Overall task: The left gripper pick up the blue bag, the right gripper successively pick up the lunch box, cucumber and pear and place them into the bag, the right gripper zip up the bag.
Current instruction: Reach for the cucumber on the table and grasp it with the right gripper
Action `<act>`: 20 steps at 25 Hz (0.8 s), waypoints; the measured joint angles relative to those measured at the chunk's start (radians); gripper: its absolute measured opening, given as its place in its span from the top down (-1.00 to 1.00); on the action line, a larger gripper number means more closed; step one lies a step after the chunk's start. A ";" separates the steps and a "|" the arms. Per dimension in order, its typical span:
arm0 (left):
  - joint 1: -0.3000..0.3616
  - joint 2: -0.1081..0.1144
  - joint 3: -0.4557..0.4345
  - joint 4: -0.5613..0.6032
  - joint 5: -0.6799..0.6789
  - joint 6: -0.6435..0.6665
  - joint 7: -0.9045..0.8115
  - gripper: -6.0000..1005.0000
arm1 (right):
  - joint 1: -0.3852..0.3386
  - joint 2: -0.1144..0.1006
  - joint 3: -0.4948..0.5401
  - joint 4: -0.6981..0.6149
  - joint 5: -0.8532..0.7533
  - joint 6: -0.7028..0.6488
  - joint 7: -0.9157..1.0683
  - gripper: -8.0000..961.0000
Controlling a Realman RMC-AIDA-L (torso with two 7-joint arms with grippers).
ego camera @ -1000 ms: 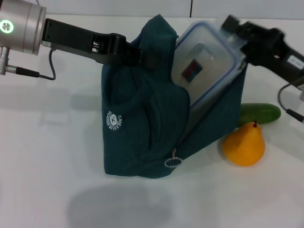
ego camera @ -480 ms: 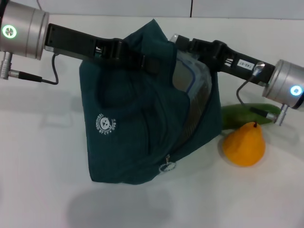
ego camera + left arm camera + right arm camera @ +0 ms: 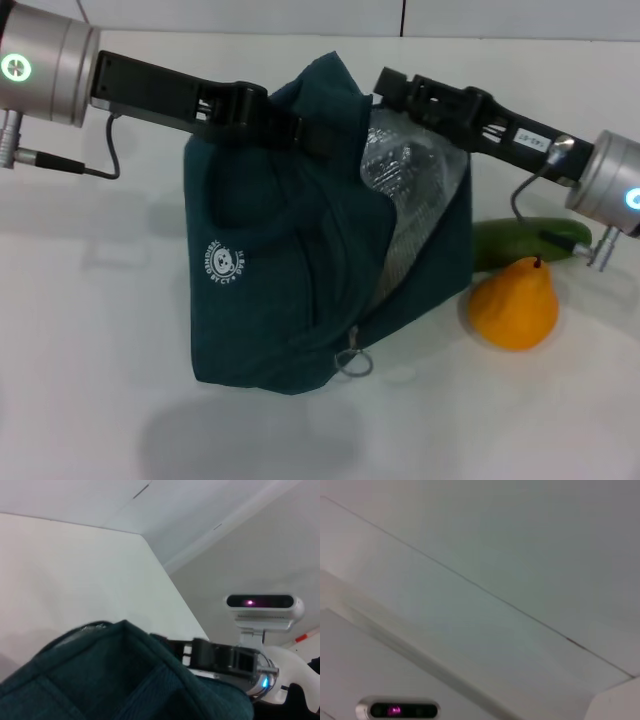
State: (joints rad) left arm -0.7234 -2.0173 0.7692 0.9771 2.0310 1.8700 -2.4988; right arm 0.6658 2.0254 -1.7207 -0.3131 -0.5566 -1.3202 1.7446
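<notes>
The blue bag (image 3: 280, 270) hangs upright with its base on the white table, its white logo (image 3: 227, 262) facing me. My left gripper (image 3: 305, 132) is shut on the bag's top edge and holds it up. Crinkled foil lining (image 3: 405, 180) shows in the open mouth. The lunch box is hidden. My right gripper (image 3: 385, 85) sits at the upper rim of the mouth, on the right side. In the left wrist view the bag's fabric (image 3: 125, 680) fills the foreground, with the right gripper (image 3: 212, 655) just beyond it. The cucumber (image 3: 525, 238) lies behind the pear (image 3: 513, 303), right of the bag.
The silver zipper pull (image 3: 352, 360) dangles low on the bag's front seam. A cable (image 3: 70, 160) trails from the left arm. The right wrist view shows only wall, ceiling and the left wrist camera (image 3: 396, 710).
The lunch box, seen tilted in the bag's mouth a second ago, has dropped out of sight inside. The right gripper has moved down to the rim, and the bag has shifted slightly.
</notes>
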 joint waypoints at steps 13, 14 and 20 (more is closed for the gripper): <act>0.039 0.027 -0.004 0.000 -0.028 -0.001 -0.003 0.91 | -0.149 -0.135 0.173 -0.021 -0.036 -0.148 -0.180 -0.45; 0.039 0.027 -0.004 0.000 -0.028 -0.001 -0.003 0.91 | -0.152 -0.152 0.177 -0.027 -0.052 -0.148 -0.182 -0.45; 0.043 0.027 -0.002 0.000 -0.027 -0.002 -0.003 0.91 | -0.159 -0.254 0.288 -0.153 -0.332 -0.104 -0.141 -0.45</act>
State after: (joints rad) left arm -0.6808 -1.9898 0.7676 0.9772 2.0036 1.8683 -2.5020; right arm 0.5064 1.7714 -1.4324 -0.4662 -0.8889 -1.4245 1.6033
